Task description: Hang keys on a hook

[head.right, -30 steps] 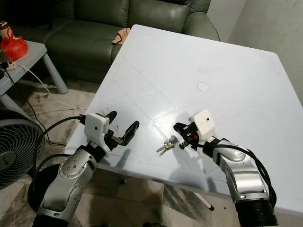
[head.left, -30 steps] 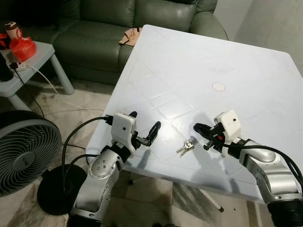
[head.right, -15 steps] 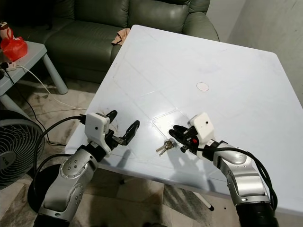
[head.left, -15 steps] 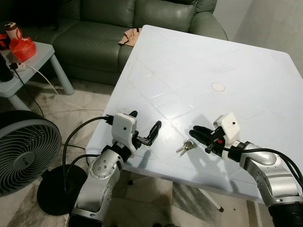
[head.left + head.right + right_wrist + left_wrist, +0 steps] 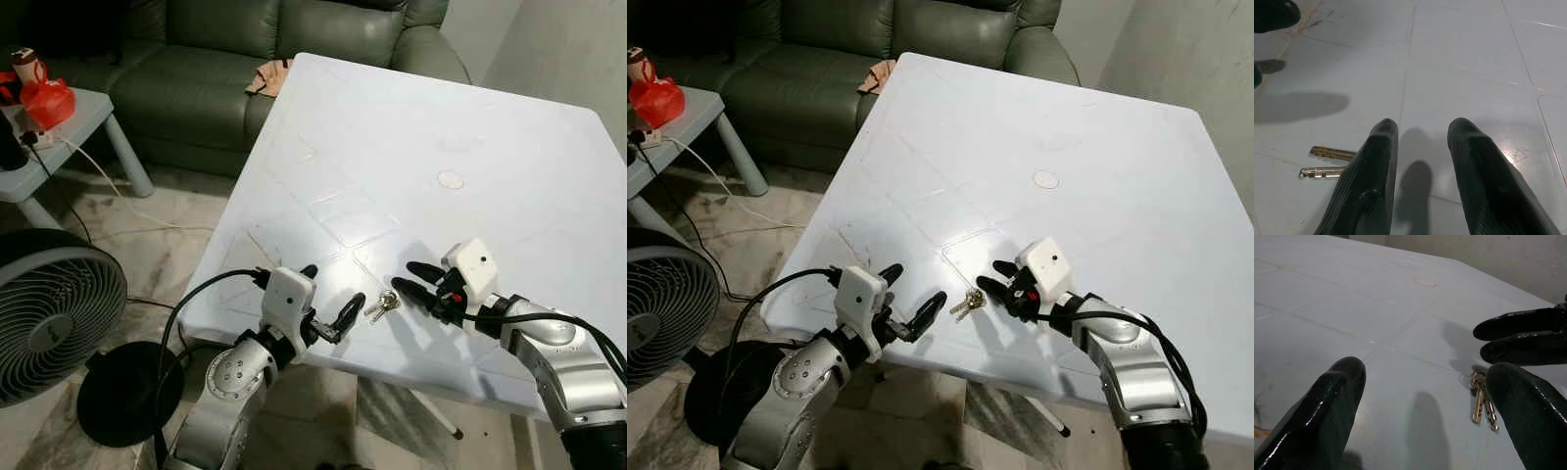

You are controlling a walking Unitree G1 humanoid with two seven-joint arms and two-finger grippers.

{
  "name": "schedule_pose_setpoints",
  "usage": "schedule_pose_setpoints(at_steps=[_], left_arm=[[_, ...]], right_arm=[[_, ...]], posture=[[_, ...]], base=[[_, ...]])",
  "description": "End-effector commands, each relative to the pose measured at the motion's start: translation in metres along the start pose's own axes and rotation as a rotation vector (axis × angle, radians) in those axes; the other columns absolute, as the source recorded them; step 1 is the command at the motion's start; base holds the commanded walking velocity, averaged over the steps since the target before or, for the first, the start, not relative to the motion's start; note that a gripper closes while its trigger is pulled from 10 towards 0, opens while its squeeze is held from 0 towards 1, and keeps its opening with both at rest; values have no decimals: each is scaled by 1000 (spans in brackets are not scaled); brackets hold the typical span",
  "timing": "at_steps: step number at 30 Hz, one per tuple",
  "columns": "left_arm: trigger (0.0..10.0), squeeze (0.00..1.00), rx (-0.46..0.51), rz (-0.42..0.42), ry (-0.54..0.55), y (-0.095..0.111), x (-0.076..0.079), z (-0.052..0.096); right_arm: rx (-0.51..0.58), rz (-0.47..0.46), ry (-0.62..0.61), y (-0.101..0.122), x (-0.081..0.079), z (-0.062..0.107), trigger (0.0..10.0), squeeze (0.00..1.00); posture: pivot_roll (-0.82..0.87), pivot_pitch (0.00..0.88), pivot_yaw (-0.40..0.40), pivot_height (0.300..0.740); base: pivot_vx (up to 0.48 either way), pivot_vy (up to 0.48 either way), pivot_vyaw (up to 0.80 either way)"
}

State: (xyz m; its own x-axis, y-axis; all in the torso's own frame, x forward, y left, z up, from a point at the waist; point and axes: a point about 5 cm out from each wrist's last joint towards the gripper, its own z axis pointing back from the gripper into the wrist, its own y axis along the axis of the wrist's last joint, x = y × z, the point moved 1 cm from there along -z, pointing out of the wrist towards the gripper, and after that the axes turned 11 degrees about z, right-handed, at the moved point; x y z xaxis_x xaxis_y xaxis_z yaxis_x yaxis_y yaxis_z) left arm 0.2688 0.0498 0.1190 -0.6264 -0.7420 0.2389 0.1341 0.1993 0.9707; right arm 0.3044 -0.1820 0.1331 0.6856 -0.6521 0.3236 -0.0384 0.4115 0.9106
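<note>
Surroundings noted first: white desk [image 5: 460, 127] carried a small round pale mark [image 5: 451, 179] toward its far side; a green sofa [image 5: 196, 69] stood behind the desk with a scrap of tan cloth [image 5: 266, 75] on its seat edge. One standing fan [image 5: 49, 313] sat on the floor at the robot's left, beside a low grey side table [image 5: 73, 122] holding a red bag [image 5: 47, 98] and a white cable [image 5: 103, 176] trailing to the floor. Nothing lay between the end effectors and the keys.

Count: one bunch of keys [image 5: 383, 306], two keys visible on a ring in the left wrist view [image 5: 1481, 399], lying flat on the desk near its front edge.

Left end effector [image 5: 329, 302] reached in low over the desk's front edge, arm bent at the elbow, fingers spread wide apart and pointed toward the keys, one fingertip [image 5: 351, 310] just beside them. Not touching as far as could be seen.

Right end effector [image 5: 409, 278] lay low over the desk on the other side of the keys, forearm angled in from the right, fingers [image 5: 1376, 171] parted with a clear gap, empty, tips just beside the key ring.
</note>
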Motion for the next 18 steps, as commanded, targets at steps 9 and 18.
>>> schedule_pose_setpoints(at_steps=[9, 18], left_arm=[[10000, 0, -23, -14, -42, -1, 8, 3], [10000, 0, -32, -15, -58, -3, 13, 2]], right_arm=[[12, -9, 121, 7, -14, 0, 10000, 0], [-19, -5, 122, 8, -16, -2, 10000, 0]], posture=[[-36, 168, -77, 740], [-39, 168, -75, 740]], base=[[0, 0, 0], [0, 0, 0]])
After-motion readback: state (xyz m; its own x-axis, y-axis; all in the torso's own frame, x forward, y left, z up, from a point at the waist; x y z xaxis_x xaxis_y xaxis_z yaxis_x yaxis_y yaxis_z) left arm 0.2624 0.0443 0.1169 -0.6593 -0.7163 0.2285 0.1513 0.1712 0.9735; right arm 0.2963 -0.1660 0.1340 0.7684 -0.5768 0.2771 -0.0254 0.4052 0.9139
